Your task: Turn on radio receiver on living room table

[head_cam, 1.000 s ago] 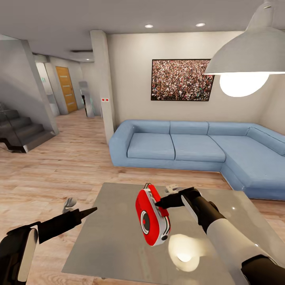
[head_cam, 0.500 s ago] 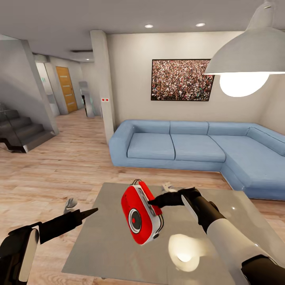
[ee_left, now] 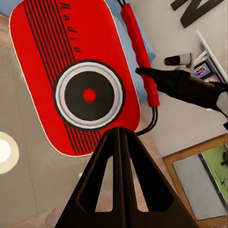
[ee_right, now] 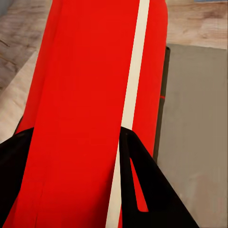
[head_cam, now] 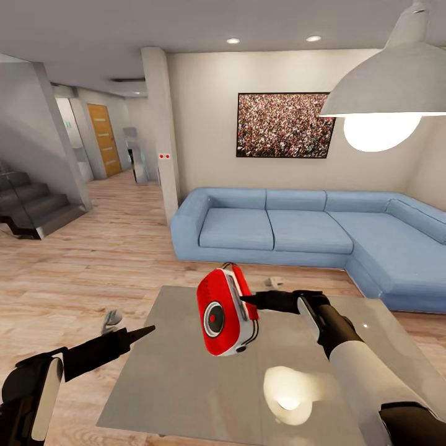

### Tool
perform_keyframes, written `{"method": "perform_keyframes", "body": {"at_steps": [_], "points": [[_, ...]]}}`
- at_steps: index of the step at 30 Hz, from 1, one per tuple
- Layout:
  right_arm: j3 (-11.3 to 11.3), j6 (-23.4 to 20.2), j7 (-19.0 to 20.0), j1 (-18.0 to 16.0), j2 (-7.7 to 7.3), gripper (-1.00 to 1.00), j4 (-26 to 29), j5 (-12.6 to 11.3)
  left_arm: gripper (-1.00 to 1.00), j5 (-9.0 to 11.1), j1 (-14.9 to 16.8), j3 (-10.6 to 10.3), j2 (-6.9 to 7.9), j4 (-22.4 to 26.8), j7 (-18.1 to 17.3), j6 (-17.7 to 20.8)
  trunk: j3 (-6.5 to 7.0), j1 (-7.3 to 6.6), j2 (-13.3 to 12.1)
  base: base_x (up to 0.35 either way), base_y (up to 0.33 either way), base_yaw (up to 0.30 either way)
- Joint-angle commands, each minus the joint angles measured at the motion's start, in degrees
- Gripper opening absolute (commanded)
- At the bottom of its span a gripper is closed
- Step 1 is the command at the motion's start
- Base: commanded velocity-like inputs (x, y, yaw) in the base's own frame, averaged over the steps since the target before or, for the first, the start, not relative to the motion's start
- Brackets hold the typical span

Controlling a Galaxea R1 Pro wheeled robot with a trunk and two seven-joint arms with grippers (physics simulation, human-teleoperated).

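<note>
The right gripper (head_cam: 248, 300), black and two-fingered, is clamped on the carrying handle of the small glossy red rounded-rectangular radio receiver (head_cam: 224, 312), just right of the frame's centre in the head view. In the right wrist view its dark fingers (ee_right: 142, 190) sit on either side of the red handle, with the white band running between them. The receiver is held upright and slightly tilted, lifted clear of the large low table with the grey reflective top (head_cam: 167, 384), which fills the lower middle of the frame. Its face, with a round black dial ringed in white, is turned toward the camera.

The left gripper (head_cam: 145, 330), at the lower left of the head view, has its black fingers pressed together into a point; it hangs over the table's left edge, apart from the receiver and aimed toward it. In the left wrist view the joined fingers (ee_left: 121, 190) point at the dial face.

Behind the table stands a blue L-shaped sofa (head_cam: 297, 232) on a light wood plank floor (head_cam: 93, 260). A crowd photograph (head_cam: 285, 125) hangs above it, and a white pendant lamp (head_cam: 390, 87) occupies the upper right.
</note>
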State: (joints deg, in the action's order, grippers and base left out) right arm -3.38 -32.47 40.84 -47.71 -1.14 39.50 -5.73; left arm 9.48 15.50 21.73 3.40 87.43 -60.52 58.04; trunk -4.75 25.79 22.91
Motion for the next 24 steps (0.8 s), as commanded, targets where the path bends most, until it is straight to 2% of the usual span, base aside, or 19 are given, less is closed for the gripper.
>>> {"method": "perform_keyframes", "body": {"at_steps": [1,4,8,13,15,19,24], "points": [[0.2,0.0,1.5,0.0,0.0,-1.0,0.0,-0.2,-1.0,0.0,0.0,-0.8,0.06,0.0,-0.4,0.0,0.01,0.0,0.0,0.0,0.0,0.0],[0.3,-0.1,3.7,0.0,0.04,-1.0,-0.1,-0.1,-1.0,-0.1,0.0,-3.9,0.27,0.1,-3.2,-0.1,0.01,0.0,0.0,0.0,0.0,0.0],[0.3,0.0,4.4,0.0,0.02,-1.0,-0.1,-0.1,-1.0,-0.2,0.0,-4.9,0.36,0.2,-4.7,-0.1,0.01,0.0,0.0,0.0,0.0,0.0],[0.1,0.1,4.6,0.0,0.0,-1.0,-0.2,0.0,-1.0,0.2,0.0,-3.9,0.25,0.2,-4.9,-0.1,0.01,0.0,0.0,0.0,0.0,0.0],[0.0,0.1,4.6,0.0,0.0,-1.0,-0.2,0.1,-1.0,1.7,0.0,-3.6,0.27,0.1,-4.8,-0.1,0.01,0.0,0.0,0.0,0.0,0.0],[0.0,0.1,4.4,0.0,0.0,-1.0,-0.2,0.1,-1.0,5.2,0.0,-1.1,0.32,0.1,-4.6,-0.2,0.01,0.0,0.0,0.0,0.0,0.0],[-0.1,0.1,4.0,0.0,0.0,-1.0,-0.3,0.1,-1.0,6.1,0.0,-0.1,0.45,0.2,-4.5,-0.3,0.01,0.0,0.0,0.0,0.0,0.0]]}}
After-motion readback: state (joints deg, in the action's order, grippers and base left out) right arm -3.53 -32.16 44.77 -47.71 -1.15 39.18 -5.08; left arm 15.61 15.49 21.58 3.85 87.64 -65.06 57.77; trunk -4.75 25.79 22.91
